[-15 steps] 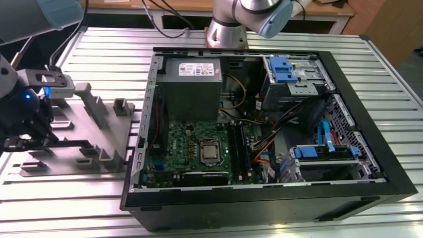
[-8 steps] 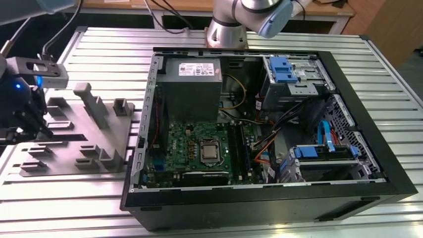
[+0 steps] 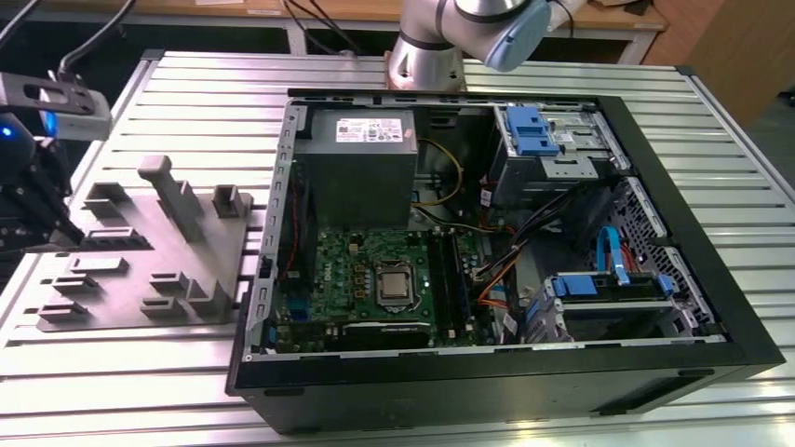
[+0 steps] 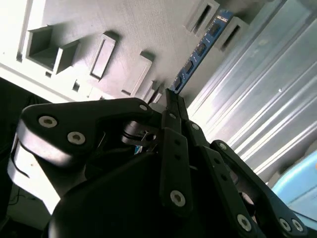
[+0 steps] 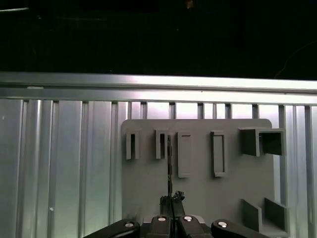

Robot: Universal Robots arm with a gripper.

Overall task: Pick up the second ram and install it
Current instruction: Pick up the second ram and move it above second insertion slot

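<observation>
I see a matte grey plastic fixture plate (image 5: pixel 198 198), moulded with square-edged slotted blocks, lying on the table (image 5: pixel 59 163) of shiny ribbed aluminium. The second ram (image 4: pixel 198 52) is a long, thin, flat board with a blue face and a row of small black chips. It stands on edge over the plate, running between two slotted blocks. The black, bolted jaws of my gripper (image 4: pixel 174 99) are pinched together on its near end.

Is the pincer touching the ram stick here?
Touching. The second wrist view shows the pincer closed on the near end of the blue ram stick, with no gap showing.
</observation>
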